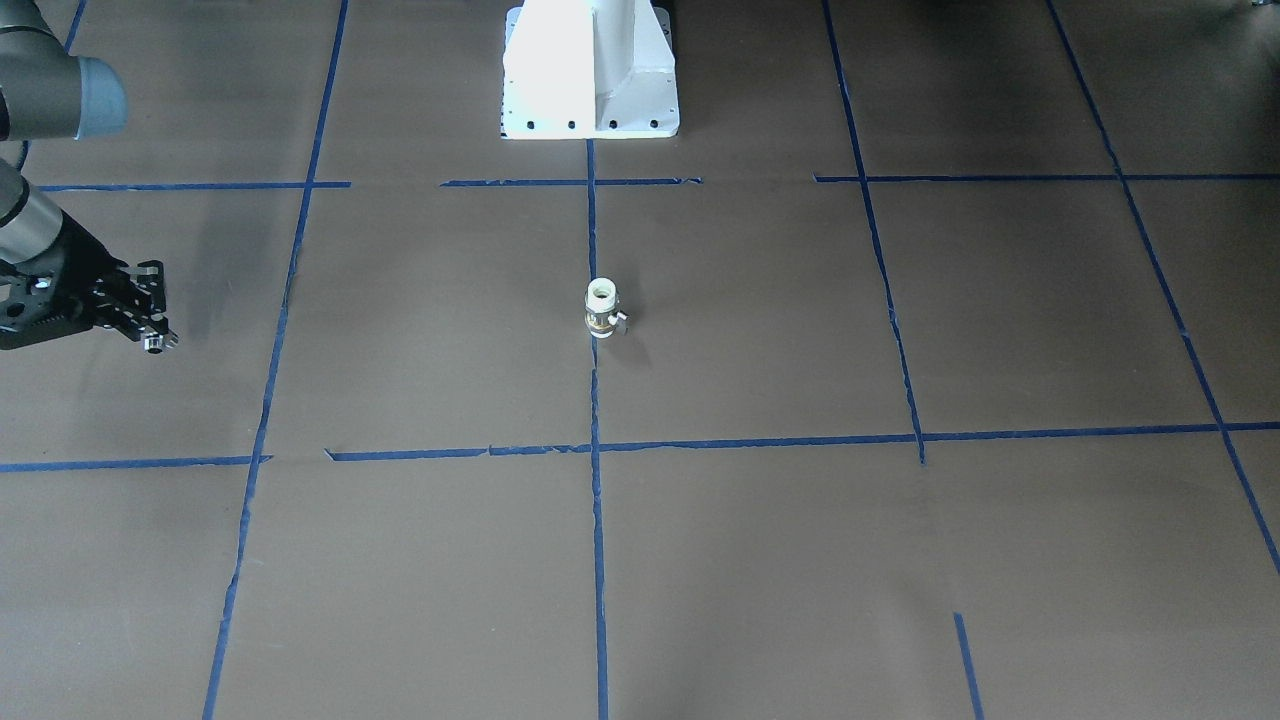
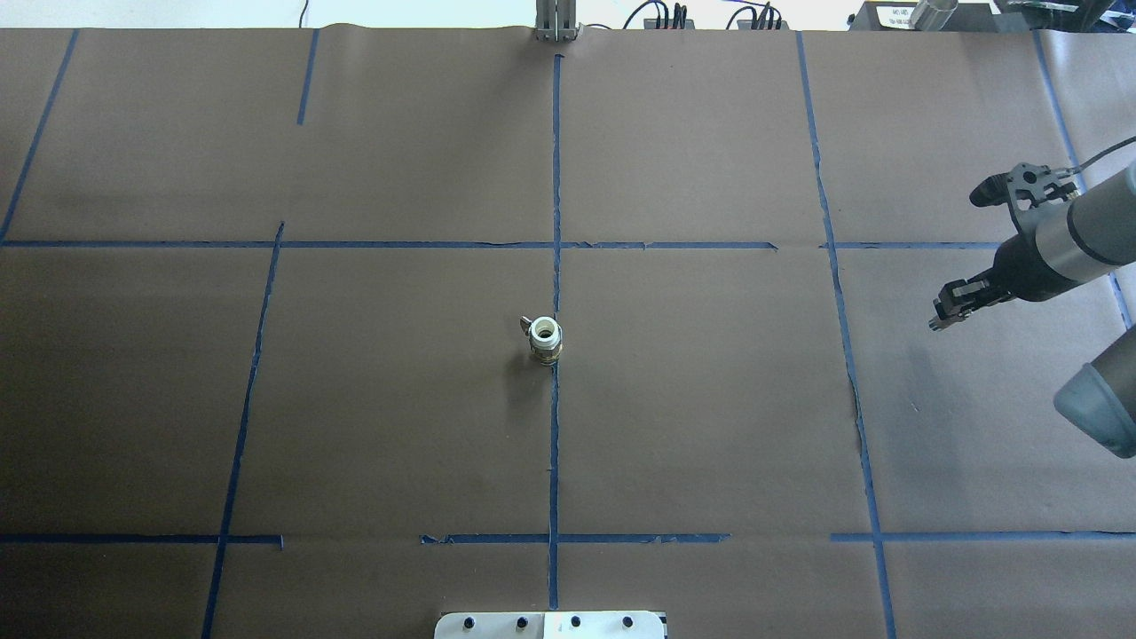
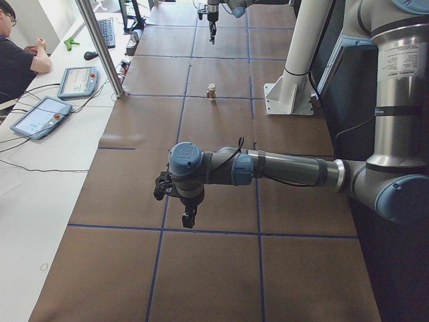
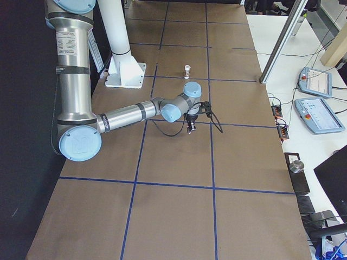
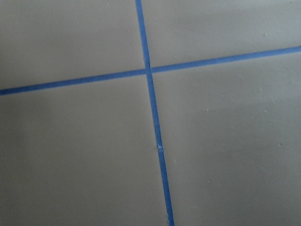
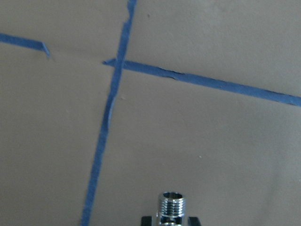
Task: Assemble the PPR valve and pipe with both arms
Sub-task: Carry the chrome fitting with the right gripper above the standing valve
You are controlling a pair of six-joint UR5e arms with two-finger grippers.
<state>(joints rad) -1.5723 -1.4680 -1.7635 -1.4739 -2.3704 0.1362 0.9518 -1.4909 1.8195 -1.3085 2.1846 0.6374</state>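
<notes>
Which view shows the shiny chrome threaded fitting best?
Right wrist-mounted view: the shiny chrome threaded fitting close-up, threads sharp, held in the right gripper. The front-facing view shows only a glint at the gripper tip; elsewhere it is too small to see.

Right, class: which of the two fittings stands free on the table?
The white-topped PPR valve, upright on the centre tape line; the chrome pipe sits gripped in the right pincer.

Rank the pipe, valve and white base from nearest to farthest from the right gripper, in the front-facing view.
From the right gripper:
1. pipe, held in it, view's left.
2. valve, table centre.
3. white base, top edge, behind the valve.
</notes>
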